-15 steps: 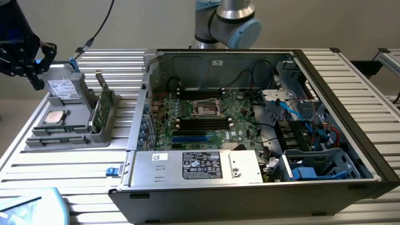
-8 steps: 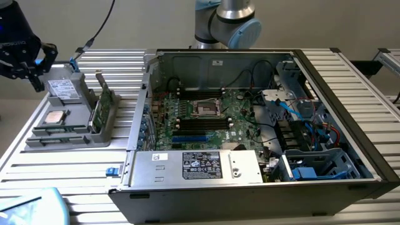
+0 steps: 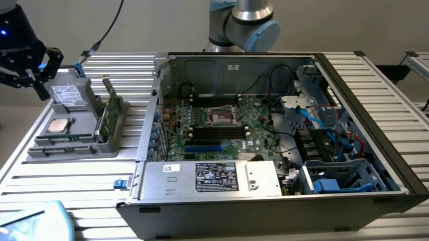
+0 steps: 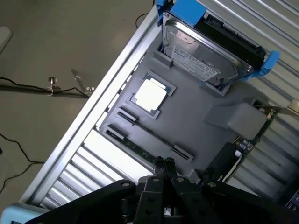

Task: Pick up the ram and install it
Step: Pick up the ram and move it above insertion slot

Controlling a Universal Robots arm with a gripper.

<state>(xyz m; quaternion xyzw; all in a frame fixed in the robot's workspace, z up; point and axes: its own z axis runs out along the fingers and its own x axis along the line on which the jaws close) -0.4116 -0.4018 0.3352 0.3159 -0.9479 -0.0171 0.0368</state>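
The ram is a thin green stick standing on its long edge in holders at the front edge of the grey parts tray. In the wrist view its thin edge shows within the tray, below the processor. My gripper hangs above the tray's far end at the exterior view's left, apart from the ram. Its fingertips meet with nothing between them. On the motherboard black memory slots flank the processor socket.
The tray also holds a grey drive with a white label in a blue bracket and a square silver processor. The open computer case has tall walls, a power supply and loose cables. The arm's base stands behind it.
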